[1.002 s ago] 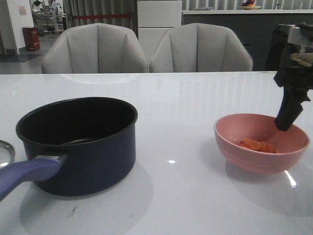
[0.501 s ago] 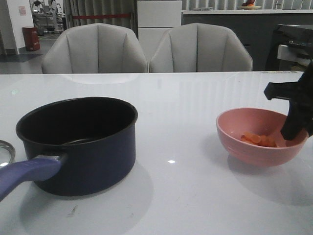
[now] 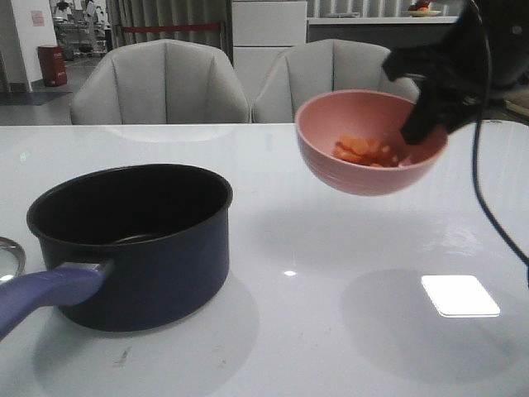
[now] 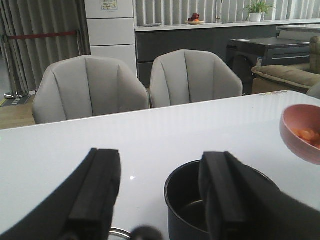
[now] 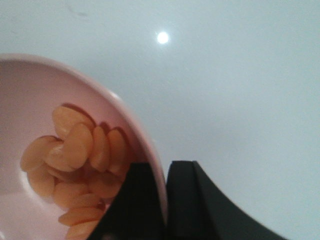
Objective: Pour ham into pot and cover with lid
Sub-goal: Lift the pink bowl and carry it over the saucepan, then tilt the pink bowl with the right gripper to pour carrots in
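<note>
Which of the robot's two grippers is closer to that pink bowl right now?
The right. The right gripper is pinching the rim of the pink bowl, holding it in the air. The left gripper is held part open off to the side of the pot, well away from the bowl.

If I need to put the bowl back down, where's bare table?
Bare table lies right of the pot, under the pink bowl held up by the right gripper. Behind the pot is also free. Left is crowded: pot handle, lid.
</note>
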You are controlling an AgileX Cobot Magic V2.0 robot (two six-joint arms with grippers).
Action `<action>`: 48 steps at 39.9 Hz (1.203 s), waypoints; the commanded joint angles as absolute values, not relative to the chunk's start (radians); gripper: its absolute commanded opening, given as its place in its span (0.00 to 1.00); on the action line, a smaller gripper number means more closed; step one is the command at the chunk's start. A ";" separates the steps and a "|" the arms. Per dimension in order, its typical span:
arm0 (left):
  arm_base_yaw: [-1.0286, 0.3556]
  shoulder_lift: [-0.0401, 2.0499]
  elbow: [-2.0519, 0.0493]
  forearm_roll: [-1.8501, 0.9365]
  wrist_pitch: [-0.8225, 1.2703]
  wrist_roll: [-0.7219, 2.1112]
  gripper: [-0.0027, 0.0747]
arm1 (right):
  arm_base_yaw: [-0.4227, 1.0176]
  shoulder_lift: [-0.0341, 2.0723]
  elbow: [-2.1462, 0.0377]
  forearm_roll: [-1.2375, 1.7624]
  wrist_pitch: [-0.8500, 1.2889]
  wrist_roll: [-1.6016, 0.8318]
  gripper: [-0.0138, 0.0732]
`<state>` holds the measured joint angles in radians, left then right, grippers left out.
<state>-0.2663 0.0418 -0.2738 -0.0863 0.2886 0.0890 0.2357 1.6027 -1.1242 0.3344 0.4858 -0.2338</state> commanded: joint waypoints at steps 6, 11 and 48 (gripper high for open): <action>-0.275 0.054 -0.302 -0.091 0.204 0.082 0.55 | 0.444 1.541 -1.160 0.311 0.207 -0.267 0.32; -0.275 0.054 -0.302 -0.091 0.204 0.082 0.55 | 0.536 1.566 -1.160 0.237 0.029 -0.273 0.32; -0.275 0.054 -0.302 -0.091 0.204 0.082 0.55 | 0.695 1.811 -1.006 -0.055 -1.300 -0.548 0.32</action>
<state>-0.2663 0.0414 -0.2738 -0.0863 0.2869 0.0890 0.6953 1.8490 -0.9824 -0.0334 -1.0939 -0.5195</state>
